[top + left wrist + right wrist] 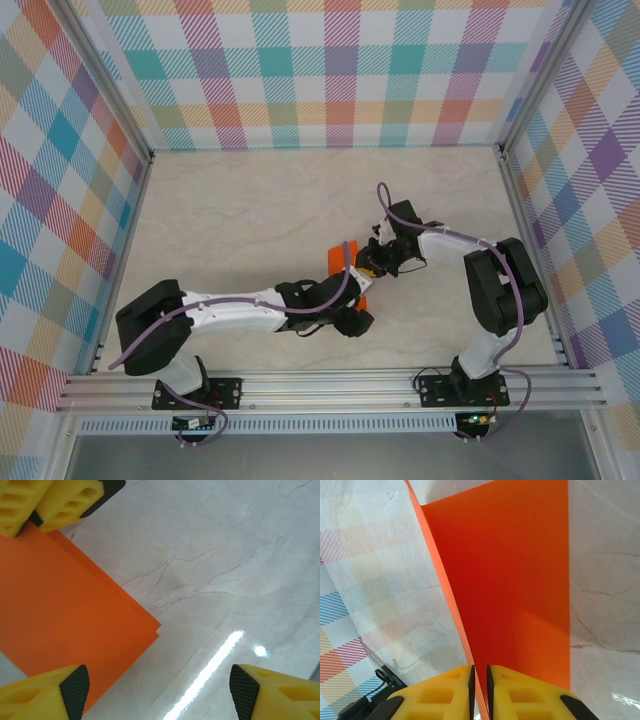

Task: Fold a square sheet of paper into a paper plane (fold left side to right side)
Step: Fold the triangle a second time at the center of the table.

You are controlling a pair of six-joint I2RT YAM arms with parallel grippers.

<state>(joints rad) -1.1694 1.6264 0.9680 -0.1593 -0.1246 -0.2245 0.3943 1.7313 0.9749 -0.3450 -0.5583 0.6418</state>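
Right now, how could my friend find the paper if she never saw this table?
Look at the pale marble table with checked walls, where two robot arms meet. There the right claw pinches the folded orange paper beside the open left claw; it's the only bright orange thing around.

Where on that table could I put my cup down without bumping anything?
Bare: the far strip of table along the plaid back wall, and the stretch beside the left wall. Crowded: the middle, where left tool and right tool meet at the orange paper.
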